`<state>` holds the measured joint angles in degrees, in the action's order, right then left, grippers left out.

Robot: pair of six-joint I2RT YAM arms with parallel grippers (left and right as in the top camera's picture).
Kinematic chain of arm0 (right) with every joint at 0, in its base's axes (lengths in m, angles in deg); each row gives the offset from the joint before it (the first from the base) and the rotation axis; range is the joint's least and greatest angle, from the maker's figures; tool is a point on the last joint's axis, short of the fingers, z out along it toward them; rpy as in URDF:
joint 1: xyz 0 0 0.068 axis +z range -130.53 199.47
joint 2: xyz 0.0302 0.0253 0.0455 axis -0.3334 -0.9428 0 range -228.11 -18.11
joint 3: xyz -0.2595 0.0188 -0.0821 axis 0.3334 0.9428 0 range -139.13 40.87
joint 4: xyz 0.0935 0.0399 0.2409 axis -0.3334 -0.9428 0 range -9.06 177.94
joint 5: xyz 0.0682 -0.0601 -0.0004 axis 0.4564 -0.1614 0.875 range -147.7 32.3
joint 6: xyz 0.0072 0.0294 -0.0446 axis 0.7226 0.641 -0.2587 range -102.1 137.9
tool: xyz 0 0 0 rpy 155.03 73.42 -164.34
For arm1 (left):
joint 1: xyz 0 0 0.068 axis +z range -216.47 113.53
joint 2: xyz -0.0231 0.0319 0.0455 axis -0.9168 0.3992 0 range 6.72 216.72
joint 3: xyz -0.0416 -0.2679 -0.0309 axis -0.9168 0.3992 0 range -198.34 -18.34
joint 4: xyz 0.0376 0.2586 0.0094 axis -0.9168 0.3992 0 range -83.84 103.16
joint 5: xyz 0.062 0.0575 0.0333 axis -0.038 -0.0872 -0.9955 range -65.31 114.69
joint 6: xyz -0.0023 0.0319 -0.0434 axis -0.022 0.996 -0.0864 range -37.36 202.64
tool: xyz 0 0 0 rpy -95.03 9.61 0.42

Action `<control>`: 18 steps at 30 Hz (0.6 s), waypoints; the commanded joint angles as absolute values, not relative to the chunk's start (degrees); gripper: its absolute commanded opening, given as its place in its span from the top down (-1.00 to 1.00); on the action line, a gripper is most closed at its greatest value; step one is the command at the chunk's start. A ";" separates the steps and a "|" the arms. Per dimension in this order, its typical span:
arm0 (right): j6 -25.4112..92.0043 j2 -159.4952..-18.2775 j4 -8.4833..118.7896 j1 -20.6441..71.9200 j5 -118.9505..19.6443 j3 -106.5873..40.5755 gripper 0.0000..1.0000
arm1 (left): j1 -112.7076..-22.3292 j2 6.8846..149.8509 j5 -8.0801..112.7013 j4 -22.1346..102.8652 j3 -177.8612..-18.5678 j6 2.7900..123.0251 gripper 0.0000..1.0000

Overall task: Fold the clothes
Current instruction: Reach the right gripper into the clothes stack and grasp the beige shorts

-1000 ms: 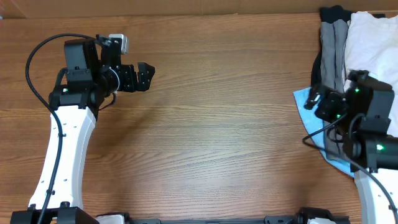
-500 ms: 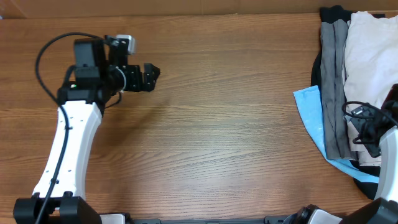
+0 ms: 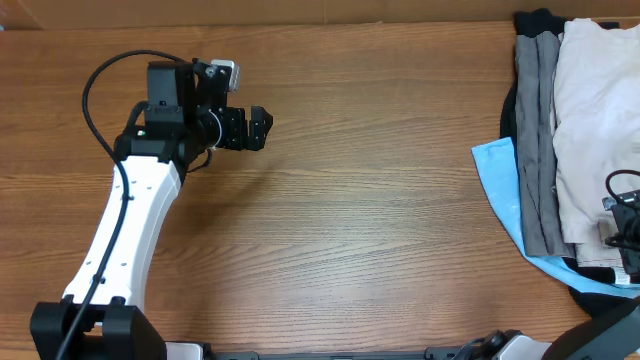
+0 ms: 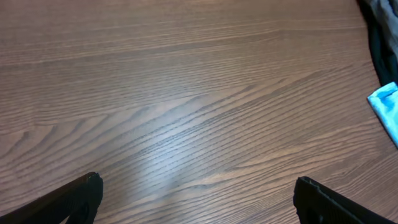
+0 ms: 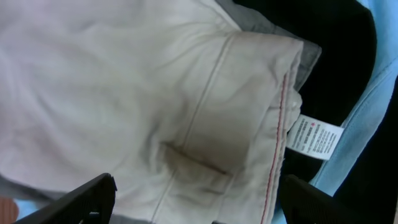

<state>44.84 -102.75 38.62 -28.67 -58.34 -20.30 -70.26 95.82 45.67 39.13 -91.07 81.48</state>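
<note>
The clothes lie in a pile at the table's right edge. Cream-beige shorts [image 3: 595,120] are on top, over a grey piece [image 3: 537,140], a light blue piece [image 3: 498,180] and a black piece [image 3: 535,20]. My left gripper [image 3: 260,128] is open and empty over bare wood at the far left, far from the pile; its view [image 4: 199,186] shows only table between the fingers. My right gripper [image 5: 199,199] is open, just above the shorts' waistband [image 5: 205,124], holding nothing. A white care label [image 5: 314,137] hangs at the waistband. In the overhead view only a bit of the right arm [image 3: 625,225] shows.
The wooden table [image 3: 380,200] stretches between the arms. The light blue corner [image 4: 388,109] and dark cloth [image 4: 380,43] show at the right edge of the left wrist view. Black cloth [image 5: 336,50] and light blue cloth [image 5: 367,118] lie beside the shorts.
The left arm has moved right along the table. The right arm has pulled back to the right, off the pile's left side, and is almost out of the overhead view.
</note>
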 commanded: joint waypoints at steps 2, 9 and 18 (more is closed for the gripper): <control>43.18 -107.37 40.63 -31.31 -54.76 -20.38 -0.76 | -70.68 97.37 45.08 38.89 -92.07 81.34 -1.00; 43.18 -108.68 45.18 -31.51 -54.58 -20.14 -0.66 | -70.68 97.37 44.44 38.72 -92.05 81.37 -1.00; 43.15 -108.70 49.28 -31.51 -54.60 -16.38 -0.20 | -70.68 97.39 43.57 38.72 -92.05 81.34 -1.00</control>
